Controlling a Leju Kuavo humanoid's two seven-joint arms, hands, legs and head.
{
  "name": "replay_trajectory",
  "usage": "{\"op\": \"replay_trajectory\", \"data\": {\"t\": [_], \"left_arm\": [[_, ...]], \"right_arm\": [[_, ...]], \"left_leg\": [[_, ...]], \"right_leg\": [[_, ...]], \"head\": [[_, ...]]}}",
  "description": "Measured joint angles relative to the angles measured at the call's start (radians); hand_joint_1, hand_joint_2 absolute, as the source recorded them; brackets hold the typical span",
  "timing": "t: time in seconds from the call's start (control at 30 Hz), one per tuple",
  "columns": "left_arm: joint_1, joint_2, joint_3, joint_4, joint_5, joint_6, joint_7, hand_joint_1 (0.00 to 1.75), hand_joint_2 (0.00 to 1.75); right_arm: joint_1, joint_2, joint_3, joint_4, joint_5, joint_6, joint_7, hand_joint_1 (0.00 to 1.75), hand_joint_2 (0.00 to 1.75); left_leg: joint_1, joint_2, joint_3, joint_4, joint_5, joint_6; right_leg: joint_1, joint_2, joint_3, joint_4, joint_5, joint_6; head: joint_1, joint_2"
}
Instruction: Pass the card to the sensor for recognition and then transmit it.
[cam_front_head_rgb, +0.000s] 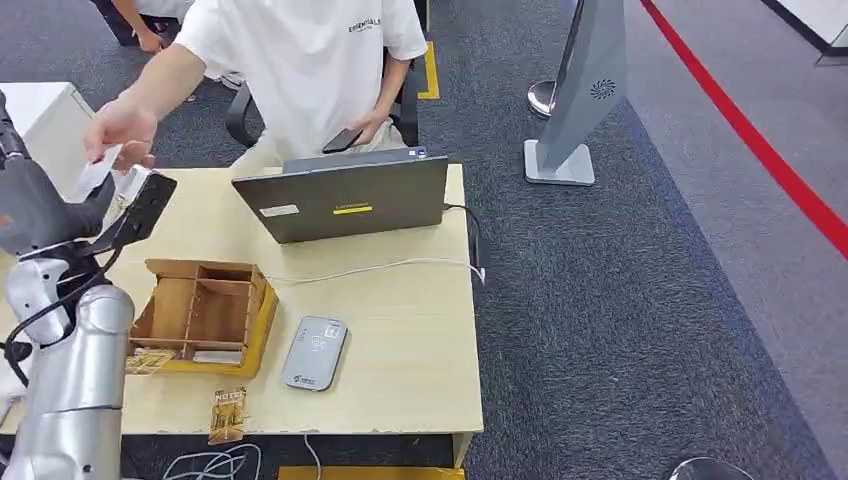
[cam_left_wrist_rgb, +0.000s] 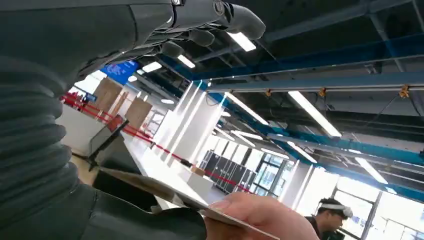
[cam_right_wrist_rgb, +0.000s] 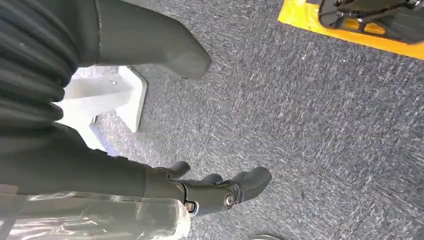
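My left hand (cam_front_head_rgb: 40, 212) is raised over the table's far left corner. A white card (cam_front_head_rgb: 93, 175) sticks up from it toward a seated person's hand (cam_front_head_rgb: 122, 128), which grips the card's upper end. In the left wrist view the card (cam_left_wrist_rgb: 165, 192) lies along my thumb (cam_left_wrist_rgb: 125, 220) while the person's fingers (cam_left_wrist_rgb: 262, 216) pinch its end; my darker fingers (cam_left_wrist_rgb: 210, 22) are spread well away from it. The grey card sensor (cam_front_head_rgb: 314, 352) lies flat on the table near the front. My right hand (cam_right_wrist_rgb: 215, 192) hangs over the carpet, fingers loosely bent, holding nothing.
A wooden divided box (cam_front_head_rgb: 205, 315) stands left of the sensor, with card sleeves (cam_front_head_rgb: 228, 413) in front of it. A grey laptop (cam_front_head_rgb: 345, 195) sits at the back of the wooden table (cam_front_head_rgb: 420, 340), its white cable trailing across. A grey stand (cam_front_head_rgb: 575, 100) rises on the carpet to the right.
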Motion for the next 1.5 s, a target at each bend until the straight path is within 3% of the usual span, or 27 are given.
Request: {"op": "replay_trajectory", "data": {"t": [0.03,0.23,0.4,0.43,0.67,0.7,1.5], "left_arm": [[-0.016,0.009,-0.009,0.021,-0.022,0.009,0.015,1.75,1.75],[-0.091,0.045,-0.053,0.126,-0.136,0.030,0.080,1.75,1.75],[-0.119,0.058,-0.069,0.172,-0.125,0.010,0.080,1.75,1.75],[-0.124,0.059,-0.071,0.178,-0.122,0.004,0.080,1.75,0.00],[-0.134,0.064,-0.086,0.213,-0.111,-0.011,0.080,1.75,0.00],[-0.134,0.064,-0.087,0.216,-0.111,-0.012,0.080,1.75,1.75],[-0.118,0.046,-0.125,0.215,-0.087,-0.014,0.078,1.75,1.75]], "right_arm": [[0.000,0.000,0.001,0.000,0.004,0.003,0.001,0.00,1.75],[-0.001,0.000,0.006,0.000,0.031,0.012,0.011,0.00,1.75],[-0.001,0.000,0.012,0.001,0.034,0.018,0.012,0.00,1.75],[-0.001,0.000,0.013,0.001,0.034,0.019,0.013,0.00,1.75],[-0.001,0.000,0.014,0.002,0.035,0.020,0.022,0.00,1.75],[-0.001,0.000,0.014,0.002,0.035,0.020,0.023,0.00,1.75],[-0.001,0.000,0.014,0.002,0.034,0.021,0.034,0.00,1.75]], "left_leg": [[0.000,0.000,0.000,0.000,0.000,0.000],[0.000,0.000,0.000,0.000,0.000,0.000],[0.000,0.000,0.000,0.000,0.000,0.000],[0.000,0.000,0.000,0.000,0.000,0.000],[0.000,0.000,0.000,0.000,0.000,0.000],[0.000,0.000,0.000,0.000,0.000,0.000],[0.000,0.000,0.000,0.000,0.000,0.000]], "right_leg": [[0.000,0.000,0.000,0.000,0.000,0.000],[0.000,0.000,0.000,0.000,0.000,0.000],[0.000,0.001,0.000,0.000,0.000,0.000],[0.000,0.001,0.000,0.000,0.000,0.000],[0.000,0.001,0.000,0.000,0.000,0.000],[0.000,0.001,0.000,0.000,0.000,0.000],[0.000,0.000,0.000,0.000,0.000,0.000]], "head": [[0.000,0.000],[0.000,0.000],[0.000,0.000],[0.000,0.000],[0.000,0.000],[0.000,0.000],[0.000,0.000]]}}
